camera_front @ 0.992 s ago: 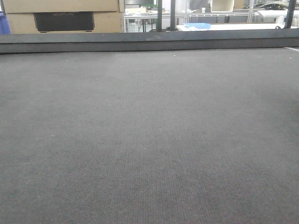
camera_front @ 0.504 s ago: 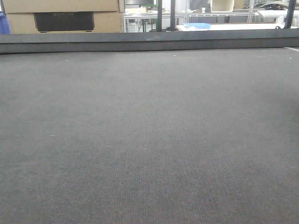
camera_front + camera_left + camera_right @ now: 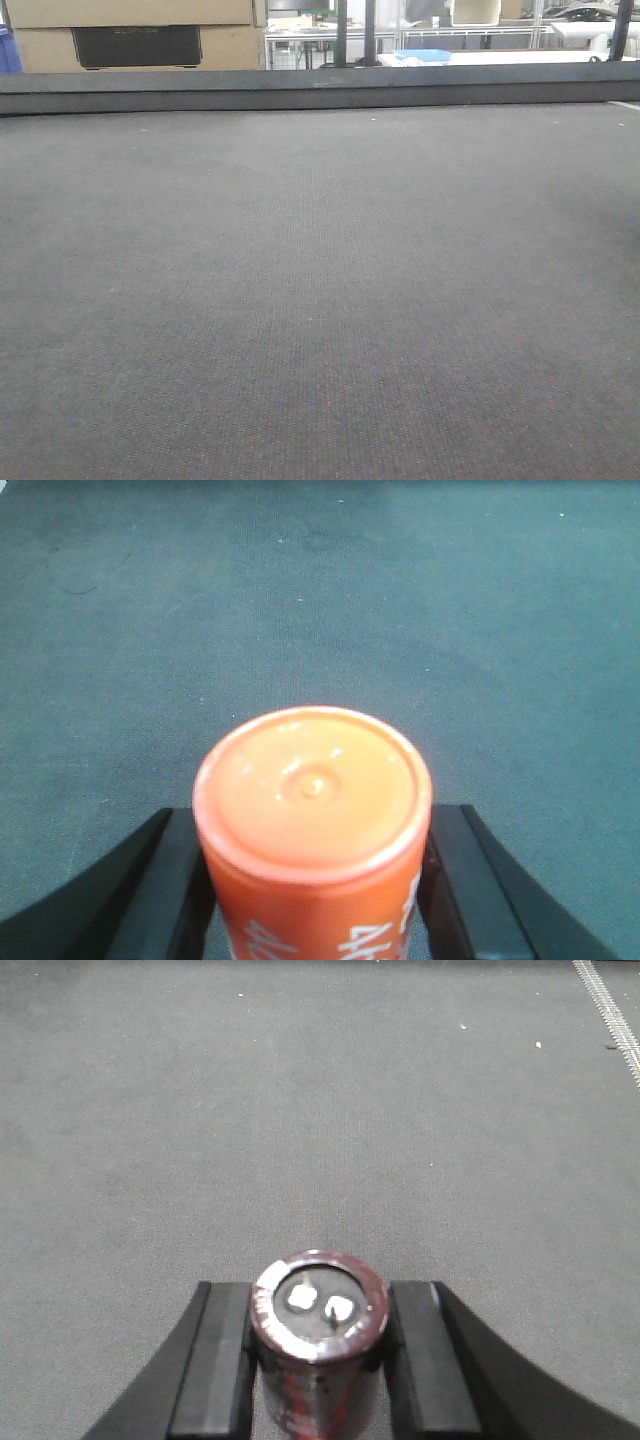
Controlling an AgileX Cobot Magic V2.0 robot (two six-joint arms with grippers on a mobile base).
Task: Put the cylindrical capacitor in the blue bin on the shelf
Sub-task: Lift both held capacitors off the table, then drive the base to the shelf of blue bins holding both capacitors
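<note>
Table [image 3: 320, 300] fills front view; boxes [image 3: 130, 30] upper left, behind far edge. Left pincer [image 3: 315, 825] bottom centre, canister [image 3: 312, 790] between fingers. Right pincer [image 3: 320, 1292] bottom centre, capacitor [image 3: 318, 1312] between fingers.

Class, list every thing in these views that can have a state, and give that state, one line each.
left gripper: shut on the orange cylinder.
orange cylinder: gripped between the left fingers, flat end towards the camera.
right gripper: shut on the cylindrical capacitor.
cylindrical capacitor: gripped between the right fingers, terminal end towards the camera.
</note>
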